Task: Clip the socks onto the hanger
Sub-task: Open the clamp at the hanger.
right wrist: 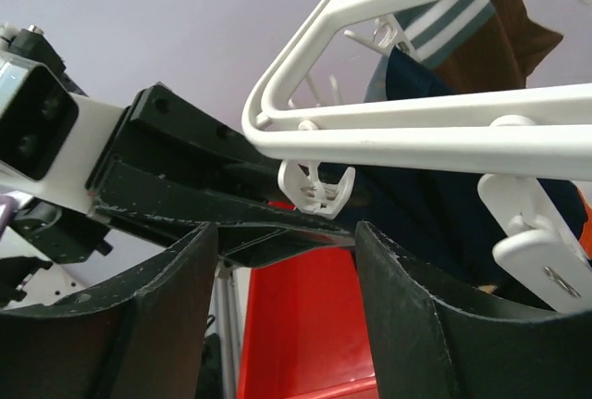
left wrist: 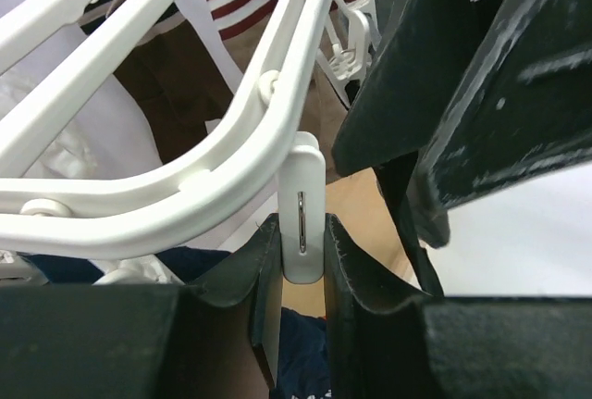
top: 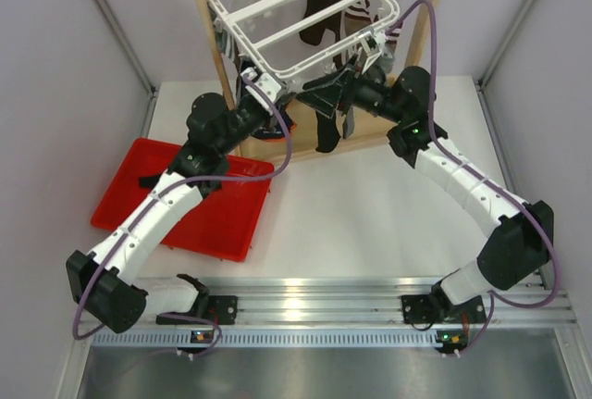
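The white hanger (top: pixel 305 19) hangs from a wooden frame. In the left wrist view my left gripper (left wrist: pixel 302 232) is shut on a white clip (left wrist: pixel 302 186) under the hanger's curved corner bar (left wrist: pixel 185 195). From above, the left gripper (top: pixel 262 92) sits at the rack's near-left corner. My right gripper (right wrist: pixel 287 242) is open and empty, right by the same white clip (right wrist: pixel 316 186); from above it (top: pixel 333 84) is under the rack's near edge. A black sock (top: pixel 326 130) hangs below there; what holds it is hidden. Brown socks with striped cuffs (top: pixel 324 1) hang under the rack.
A red tray (top: pixel 213 214) lies on the table at the left, under the left arm. The wooden frame's posts (top: pixel 208 29) flank the rack. Navy fabric with orange trim (right wrist: pixel 555 205) hangs beside the left gripper. Grey walls close in both sides.
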Action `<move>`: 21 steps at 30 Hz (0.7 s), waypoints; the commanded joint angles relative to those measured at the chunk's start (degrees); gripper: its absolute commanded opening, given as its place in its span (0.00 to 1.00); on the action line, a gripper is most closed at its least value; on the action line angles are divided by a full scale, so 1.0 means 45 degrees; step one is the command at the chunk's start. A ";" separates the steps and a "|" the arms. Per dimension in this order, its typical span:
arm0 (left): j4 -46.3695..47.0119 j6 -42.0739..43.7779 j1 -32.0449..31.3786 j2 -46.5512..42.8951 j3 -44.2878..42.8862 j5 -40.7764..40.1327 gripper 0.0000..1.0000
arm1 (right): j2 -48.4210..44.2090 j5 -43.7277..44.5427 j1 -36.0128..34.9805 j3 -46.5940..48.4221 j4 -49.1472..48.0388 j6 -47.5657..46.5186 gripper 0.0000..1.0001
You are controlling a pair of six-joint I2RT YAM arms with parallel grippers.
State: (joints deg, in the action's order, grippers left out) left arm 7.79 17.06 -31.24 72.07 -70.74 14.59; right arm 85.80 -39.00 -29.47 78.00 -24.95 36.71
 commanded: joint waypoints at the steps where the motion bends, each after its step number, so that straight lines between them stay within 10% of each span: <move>1: 0.1037 0.0953 0.0263 -0.0430 0.0602 0.1640 0.00 | -0.0454 -0.0434 0.0143 0.0499 0.0115 0.0998 0.60; 21: 0.2352 0.1110 0.0303 -0.0762 0.1014 0.3066 0.00 | 0.0679 0.0269 0.0183 0.1163 -0.1701 0.3230 0.68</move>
State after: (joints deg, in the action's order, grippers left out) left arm 18.28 21.61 -29.65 70.76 -65.34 23.51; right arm 89.06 -38.61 -28.80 79.48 -28.25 51.22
